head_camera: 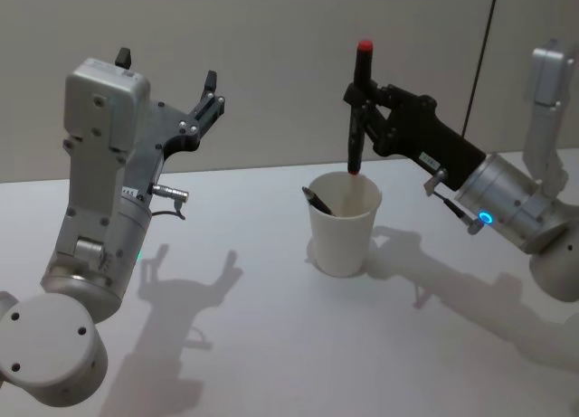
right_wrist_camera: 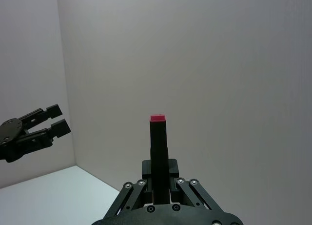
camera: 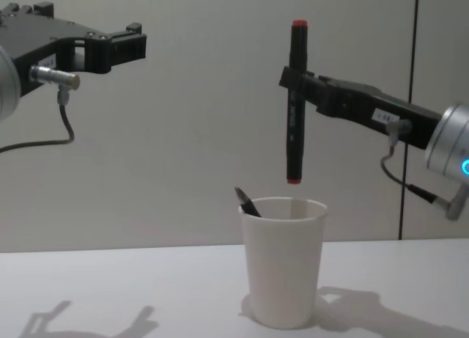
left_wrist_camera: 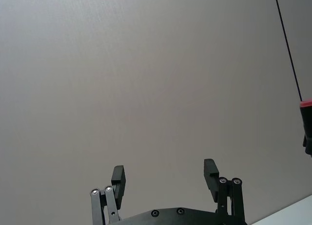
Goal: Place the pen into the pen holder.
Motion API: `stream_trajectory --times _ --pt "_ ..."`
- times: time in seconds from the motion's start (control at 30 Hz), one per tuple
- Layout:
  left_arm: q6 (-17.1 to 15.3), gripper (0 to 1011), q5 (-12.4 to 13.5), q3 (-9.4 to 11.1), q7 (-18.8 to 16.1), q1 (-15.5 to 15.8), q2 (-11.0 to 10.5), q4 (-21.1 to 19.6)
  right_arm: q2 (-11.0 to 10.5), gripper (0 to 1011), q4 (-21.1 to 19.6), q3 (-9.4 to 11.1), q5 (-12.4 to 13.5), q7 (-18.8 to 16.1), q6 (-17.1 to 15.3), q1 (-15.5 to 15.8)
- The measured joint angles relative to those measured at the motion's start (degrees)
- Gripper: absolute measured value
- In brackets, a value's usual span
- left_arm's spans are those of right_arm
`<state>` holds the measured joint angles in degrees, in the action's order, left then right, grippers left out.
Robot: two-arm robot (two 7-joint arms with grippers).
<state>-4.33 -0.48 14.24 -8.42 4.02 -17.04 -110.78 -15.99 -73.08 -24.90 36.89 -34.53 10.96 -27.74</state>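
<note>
Near the middle of the white desk [head_camera: 226, 299] stands the pen holder [camera: 283, 261], a plain white paper cup, upright. A dark pen tip [camera: 248, 203] leans against its rim on the robot's left side. Directly above the cup opening, the right gripper [camera: 297, 85] clamps the pen [camera: 296, 103], a black marker with red ends, around its upper half. The marker hangs upright, its lower red end just above the rim and clear of it. The left gripper [head_camera: 168, 73] is raised high over the desk's left portion, well apart from the cup, its fingers [left_wrist_camera: 119, 178] spread wide with nothing between them.
</note>
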Motion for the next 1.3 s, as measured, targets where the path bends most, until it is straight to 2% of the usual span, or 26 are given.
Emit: stream_trajectory --times 0.53,0.67,0.73,0.77,0.8,1.3 --pt "0.0 1001 0.0 0.0 0.0 0.0 0.0 0.0 1.2 176 2.8 -0.5 0.3 -1.3 -1.2 -1.2" --pt "0.0 1001 0.0 0.0 0.0 0.0 0.0 0.0 1.4 253 3.1 -0.6 0.4 -1.5 -1.4 -1.4" --pt "0.0 1001 0.0 0.0 0.0 0.0 0.0 0.0 1.5 333 3.3 -0.6 0.4 -1.5 -1.4 -1.4" --pt "0.0 1001 0.0 0.0 0.0 0.0 0.0 0.0 1.5 333 3.4 -0.6 0.4 -1.6 -1.5 -1.5" --pt "0.0 1001 0.0 0.0 0.0 0.0 0.0 0.0 1.5 403 3.4 -0.6 0.4 -1.6 -1.5 -1.5" --pt "0.0 1001 0.0 0.0 0.0 0.0 0.0 0.0 1.7 851 3.9 -0.7 0.5 -1.9 -1.7 -1.7"
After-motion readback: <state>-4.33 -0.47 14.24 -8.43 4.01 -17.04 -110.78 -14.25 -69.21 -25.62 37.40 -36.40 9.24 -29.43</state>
